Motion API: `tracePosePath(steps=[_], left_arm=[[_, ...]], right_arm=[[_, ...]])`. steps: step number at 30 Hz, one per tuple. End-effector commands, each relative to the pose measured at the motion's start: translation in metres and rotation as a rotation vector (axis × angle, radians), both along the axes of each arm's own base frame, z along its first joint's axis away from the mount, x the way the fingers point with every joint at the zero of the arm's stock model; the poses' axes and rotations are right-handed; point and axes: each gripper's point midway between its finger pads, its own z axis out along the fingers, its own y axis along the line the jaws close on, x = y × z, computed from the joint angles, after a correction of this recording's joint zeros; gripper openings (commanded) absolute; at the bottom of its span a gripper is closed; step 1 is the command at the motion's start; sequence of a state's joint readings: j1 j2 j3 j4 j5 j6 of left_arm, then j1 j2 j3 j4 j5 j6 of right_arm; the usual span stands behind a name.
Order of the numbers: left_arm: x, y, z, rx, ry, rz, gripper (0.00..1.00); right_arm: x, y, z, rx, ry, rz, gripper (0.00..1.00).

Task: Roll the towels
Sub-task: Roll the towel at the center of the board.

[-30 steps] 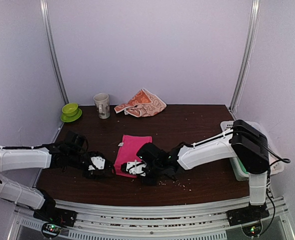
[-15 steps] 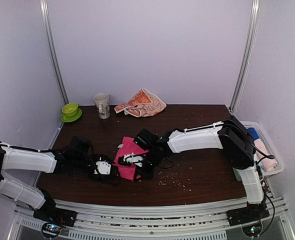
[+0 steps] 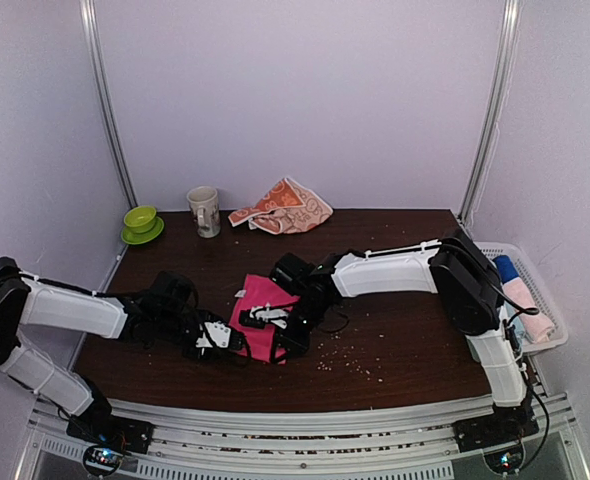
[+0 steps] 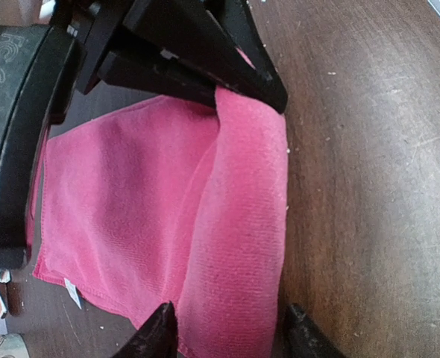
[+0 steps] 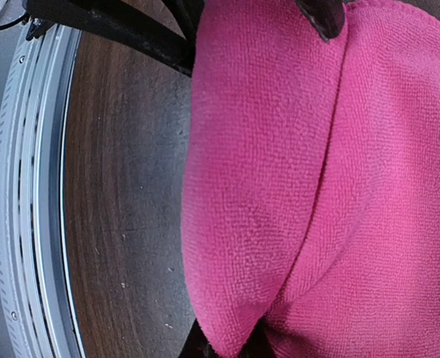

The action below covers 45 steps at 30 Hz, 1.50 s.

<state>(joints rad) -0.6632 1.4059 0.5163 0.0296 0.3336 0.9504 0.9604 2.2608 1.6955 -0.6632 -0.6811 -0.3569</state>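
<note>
I log a mug [image 3: 204,210] beside a green cup [image 3: 141,218] on its saucer [image 3: 127,237], far left of the table [image 3: 405,250]. The basket [image 3: 553,335] at right holds rolls [image 3: 528,303], perhaps three. Crumbs [image 3: 350,365] near front.

The left arm [image 3: 70,310] and right arm [image 3: 390,272] share one build — smooth white shells on the long links, bulky black housings at the joints, black bases [image 3: 115,435] each lit by a small green light. The left gripper [image 4: 227,339] and right gripper [image 5: 226,344] have plain black fingers behind small white plates. A thin black cable [image 3: 543,318] loops off the right arm's shoulder — and one black casing [image 4: 11,134] bears moulded FC and CE marks.
</note>
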Motion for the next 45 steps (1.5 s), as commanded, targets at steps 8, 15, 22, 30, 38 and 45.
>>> tracePosePath(steps=[8,15,22,30,38,45], left_arm=[[0.002,-0.004,-0.003,0.010,0.033,0.007,0.22],[-0.022,-0.004,-0.015,0.065,0.205,-0.060,0.00],[-0.033,0.004,-0.028,0.111,0.428,-0.035,0.00],[-0.028,0.006,-0.020,0.067,0.679,0.009,0.00],[-0.022,0.004,-0.017,0.040,0.921,0.068,0.00],[-0.017,0.004,-0.020,0.034,1.039,0.101,0.00]], right_arm=[[-0.008,-0.020,-0.020,-0.098,0.067,-0.002,0.02],[0.002,-0.024,-0.009,-0.092,0.009,-0.022,0.19],[0.007,-0.032,0.016,-0.068,-0.069,-0.045,0.31],[0.019,-0.050,0.034,-0.064,-0.213,-0.113,0.39],[0.019,-0.050,0.069,0.092,-0.553,-0.127,0.55],[-0.005,-0.049,0.077,0.175,-0.885,-0.057,0.62]])
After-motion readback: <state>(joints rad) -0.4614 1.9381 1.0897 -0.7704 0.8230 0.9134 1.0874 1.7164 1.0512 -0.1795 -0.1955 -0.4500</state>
